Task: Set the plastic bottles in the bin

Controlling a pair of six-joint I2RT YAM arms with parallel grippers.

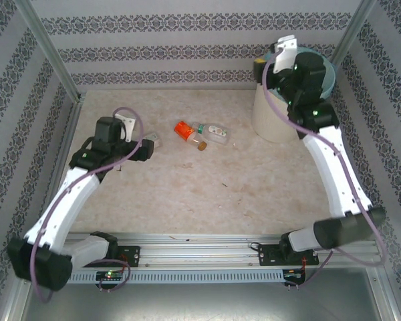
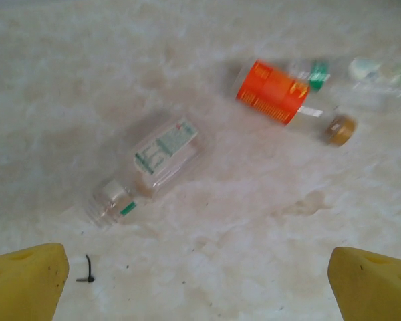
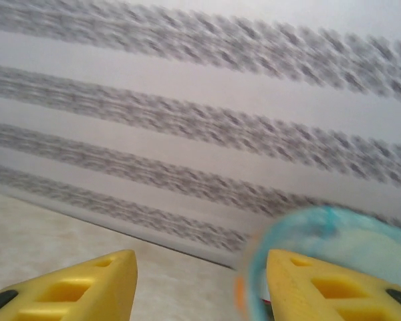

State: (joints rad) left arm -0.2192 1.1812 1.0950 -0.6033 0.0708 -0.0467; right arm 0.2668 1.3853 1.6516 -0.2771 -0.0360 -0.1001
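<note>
A clear bottle (image 2: 150, 170) with a white and green label lies on its side on the table, ahead of my left gripper (image 2: 200, 297). That gripper is open and empty, its yellow fingertips (image 2: 27, 281) low and wide apart. Further on lie an orange-labelled bottle (image 2: 277, 92) with a brown cap and another clear bottle (image 2: 364, 70); from above they are the orange-labelled bottle (image 1: 186, 132) and the clear bottle (image 1: 215, 132). The cream bin (image 1: 274, 117) with its teal liner (image 3: 321, 231) stands at the back right. My right gripper (image 3: 200, 294) hangs open and empty by its rim.
Patterned walls close in the table on three sides, and the bin stands close to the back wall (image 3: 187, 120). A blurred orange smear (image 3: 239, 294) shows at the bin's near rim; I cannot tell what it is. A small black scrap (image 2: 87, 271) lies by my left fingertip.
</note>
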